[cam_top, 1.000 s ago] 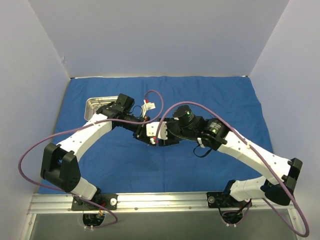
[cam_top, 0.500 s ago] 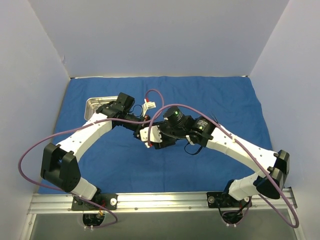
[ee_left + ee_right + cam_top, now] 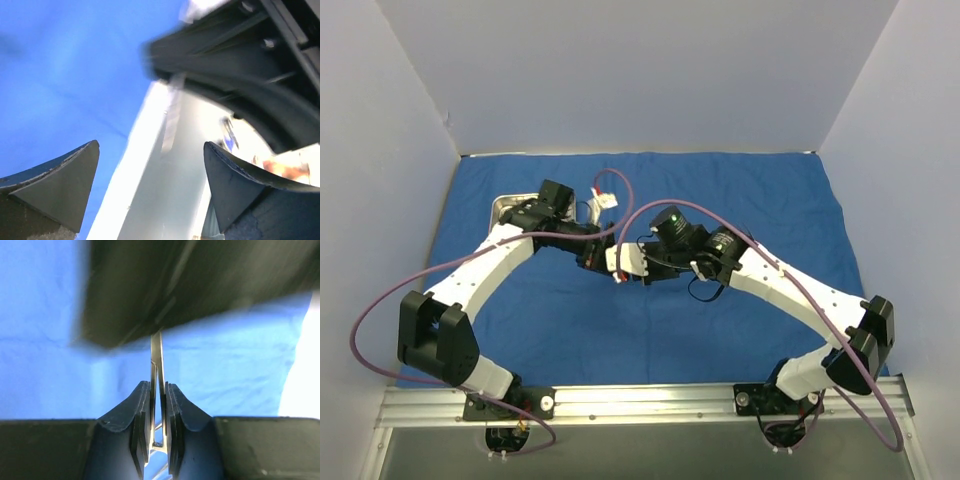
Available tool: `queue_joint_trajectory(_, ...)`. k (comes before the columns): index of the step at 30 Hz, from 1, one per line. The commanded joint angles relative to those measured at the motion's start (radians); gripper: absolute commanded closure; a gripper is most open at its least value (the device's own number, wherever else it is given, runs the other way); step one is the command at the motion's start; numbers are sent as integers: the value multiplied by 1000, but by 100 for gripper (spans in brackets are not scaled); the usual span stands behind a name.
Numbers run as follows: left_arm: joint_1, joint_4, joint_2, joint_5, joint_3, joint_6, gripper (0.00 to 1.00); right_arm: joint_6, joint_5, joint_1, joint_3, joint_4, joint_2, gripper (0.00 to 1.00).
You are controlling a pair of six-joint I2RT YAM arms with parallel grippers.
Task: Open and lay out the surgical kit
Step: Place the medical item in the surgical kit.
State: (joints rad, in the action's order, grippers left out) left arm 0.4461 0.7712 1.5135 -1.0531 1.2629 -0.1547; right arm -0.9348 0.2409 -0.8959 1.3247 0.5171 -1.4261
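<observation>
One royal-blue cloth [image 3: 760, 200] is spread out. One shiny steel tray [image 3: 501, 207] sits at its far left.

There are two arms, one left arm [image 3: 480, 270] and one right arm [image 3: 800, 295]. They carry two claws, the left claw [image 3: 150, 190] and the right claw [image 3: 158, 390], and each claw has two dark fingers.

One thin silver instrument [image 3: 156, 352] shows, between the right claw's fingers. Whether more lie hidden under the arms cannot be told.

There are two purple cables, the left cable [image 3: 356, 335] and the right cable [image 3: 705, 210]. One metal rail [image 3: 640, 400] runs along the near edge.
</observation>
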Motion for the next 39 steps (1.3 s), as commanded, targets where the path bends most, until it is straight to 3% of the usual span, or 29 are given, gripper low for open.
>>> queue_joint_trajectory(1, -111, -53, -76, 145, -31, -46, 6, 134, 1, 14, -63, -38, 81, 100)
queue_joint_trajectory(5, -279, -30, -140, 380, -45, -100, 6, 359, 5, 32, -195, -132, 133, 100)
queue_joint_trajectory(6, -321, -12, -156, 532, -42, -124, 6, 470, 26, 49, -214, -172, 136, 100)
queue_joint_trajectory(9, -354, 49, -182, 767, -1, -141, 6, 725, 11, 136, -254, -232, 89, 100)
queue_joint_trajectory(12, -356, 106, -158, 867, 62, -152, 6, 876, -20, 219, -255, -242, -5, 100)
queue_joint_trajectory(16, -365, 74, -144, 712, 66, -132, 6, 964, -45, 253, -259, -270, -112, 100)
queue_joint_trajectory(20, -365, 54, -122, 668, 69, -167, 6, 1002, -41, 313, -214, -250, -233, 100)
queue_joint_trajectory(28, -365, 97, -87, 708, 124, -143, 6, 961, -26, 428, -180, -246, -341, 100)
queue_joint_trajectory(39, -371, 74, -49, 662, 138, -149, 6, 946, 18, 463, -186, -265, -387, 100)
